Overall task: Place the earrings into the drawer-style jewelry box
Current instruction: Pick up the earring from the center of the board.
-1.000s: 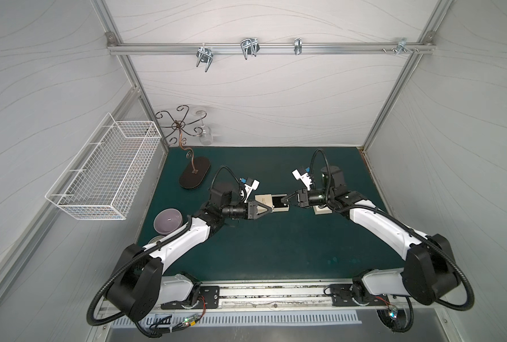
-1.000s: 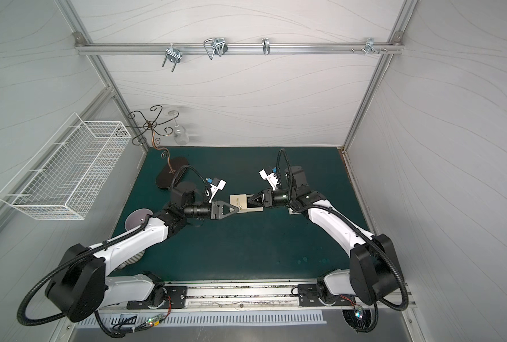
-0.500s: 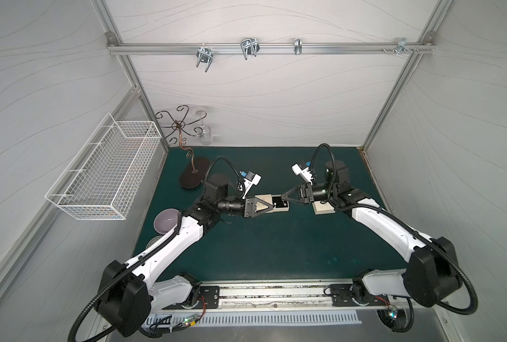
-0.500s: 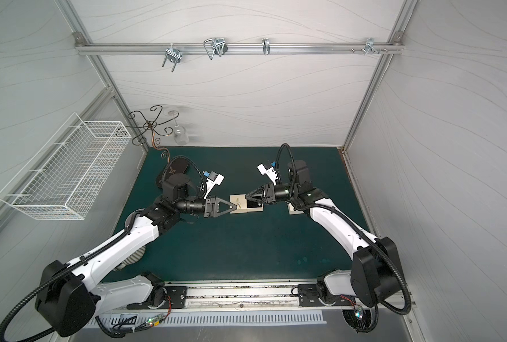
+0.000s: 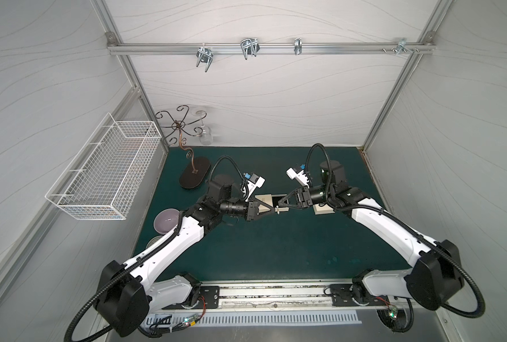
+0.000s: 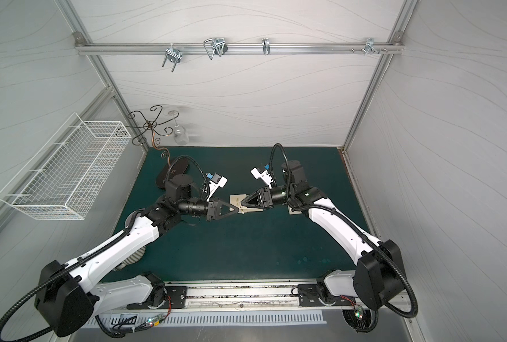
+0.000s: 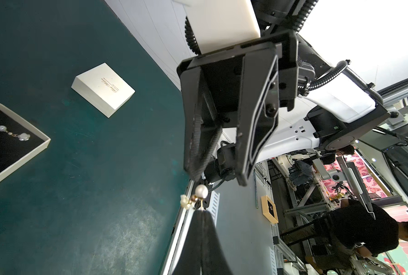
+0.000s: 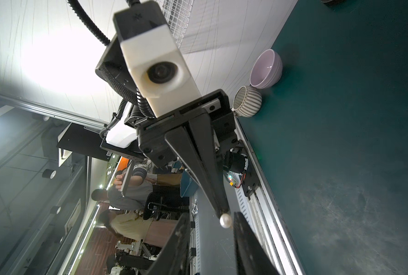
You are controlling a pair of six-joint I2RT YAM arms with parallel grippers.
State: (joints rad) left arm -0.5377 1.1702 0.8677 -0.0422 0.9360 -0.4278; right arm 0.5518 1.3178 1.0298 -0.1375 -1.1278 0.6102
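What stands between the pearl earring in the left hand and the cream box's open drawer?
Nothing visible: only green mat separates the pearl earring, pinched in the left hand, from the open cream drawer. The right hand merely faces it.

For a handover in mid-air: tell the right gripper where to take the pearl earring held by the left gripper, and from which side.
Probably the round pearl: it juts clear of the shut tips of the left gripper, which cover the post of the pearl earring. Come head-on, from opposite those tips, where the right gripper faces it with open jaws.
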